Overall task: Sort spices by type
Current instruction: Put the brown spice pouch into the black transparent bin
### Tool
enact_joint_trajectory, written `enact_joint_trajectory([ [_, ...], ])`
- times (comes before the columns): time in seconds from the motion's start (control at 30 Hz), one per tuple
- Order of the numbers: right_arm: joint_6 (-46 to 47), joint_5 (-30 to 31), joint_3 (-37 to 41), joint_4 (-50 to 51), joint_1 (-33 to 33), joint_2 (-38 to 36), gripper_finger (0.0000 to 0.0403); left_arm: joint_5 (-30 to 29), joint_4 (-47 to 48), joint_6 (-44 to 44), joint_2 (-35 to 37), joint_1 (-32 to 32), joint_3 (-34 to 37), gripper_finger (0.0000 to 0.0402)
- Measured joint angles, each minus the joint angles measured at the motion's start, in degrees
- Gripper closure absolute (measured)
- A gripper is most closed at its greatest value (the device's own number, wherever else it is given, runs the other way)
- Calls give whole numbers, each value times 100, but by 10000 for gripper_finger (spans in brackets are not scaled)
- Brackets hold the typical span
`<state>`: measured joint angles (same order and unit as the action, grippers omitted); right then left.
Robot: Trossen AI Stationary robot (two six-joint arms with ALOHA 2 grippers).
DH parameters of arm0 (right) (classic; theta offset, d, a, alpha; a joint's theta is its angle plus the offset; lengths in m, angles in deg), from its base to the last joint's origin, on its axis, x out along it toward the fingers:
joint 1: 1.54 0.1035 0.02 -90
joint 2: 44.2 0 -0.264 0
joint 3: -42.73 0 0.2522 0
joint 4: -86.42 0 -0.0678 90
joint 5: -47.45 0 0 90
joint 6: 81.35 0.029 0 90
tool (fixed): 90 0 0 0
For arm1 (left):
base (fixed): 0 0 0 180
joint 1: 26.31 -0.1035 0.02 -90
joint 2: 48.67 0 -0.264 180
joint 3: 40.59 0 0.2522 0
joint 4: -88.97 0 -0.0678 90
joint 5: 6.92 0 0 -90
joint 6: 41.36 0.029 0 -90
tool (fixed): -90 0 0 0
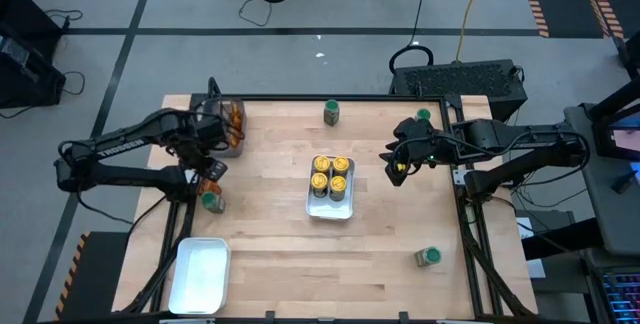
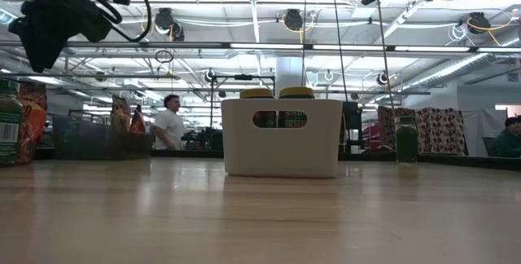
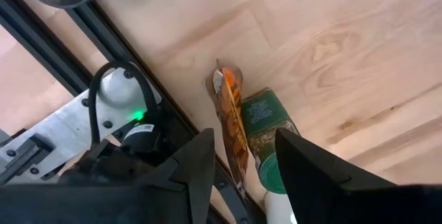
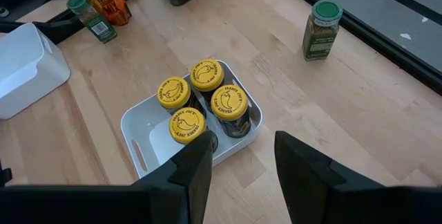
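Four yellow-lidded jars [image 1: 330, 175] stand in a white tray [image 1: 331, 210] at mid-table. Green-lidded jars stand on the table at the far edge [image 1: 331, 112], by the right arm [image 1: 423, 116], near the right corner [image 1: 428, 256] and at the left [image 1: 212, 201]. An orange-brown packet [image 3: 231, 124] stands on edge, leaning against that left jar [image 3: 266, 131]. My left gripper [image 3: 245, 162] hovers open above the packet and jar, clear of both. My right gripper [image 4: 242, 158] is open, raised to the right of the yellow-jar tray [image 4: 148, 148].
A dark bin [image 1: 232, 124] holding more orange packets sits at the table's far left corner. A white tray [image 1: 200, 274] with nothing in it lies at the near left corner. The table's metal frame [image 3: 76, 23] runs close by the left jar. People show in the room behind.
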<state>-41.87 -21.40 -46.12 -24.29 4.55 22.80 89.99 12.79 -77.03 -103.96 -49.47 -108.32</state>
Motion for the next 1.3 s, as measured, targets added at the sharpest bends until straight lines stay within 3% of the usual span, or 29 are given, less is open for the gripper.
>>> enact_joint_trajectory([
  [0.33, -13, -2, 4, 41, 0, 147, 266, -54, -214, 1, 2, 109, 612, 245],
  [0.73, -76, -15, 4, 20, 0, 251, 266, 170, -376, 75, 0, 107, 867, 248],
  [0.87, -89, -17, 4, 20, 0, 252, 266, 169, -360, 154, 1, 107, 867, 281],
  [1.1, -120, -20, 4, 4, 2, 251, 266, 45, -363, 202, 2, 107, 867, 391],
  [1.3, -120, -20, 4, 0, 0, 251, 266, -15, -360, 347, 2, 107, 862, 397],
])
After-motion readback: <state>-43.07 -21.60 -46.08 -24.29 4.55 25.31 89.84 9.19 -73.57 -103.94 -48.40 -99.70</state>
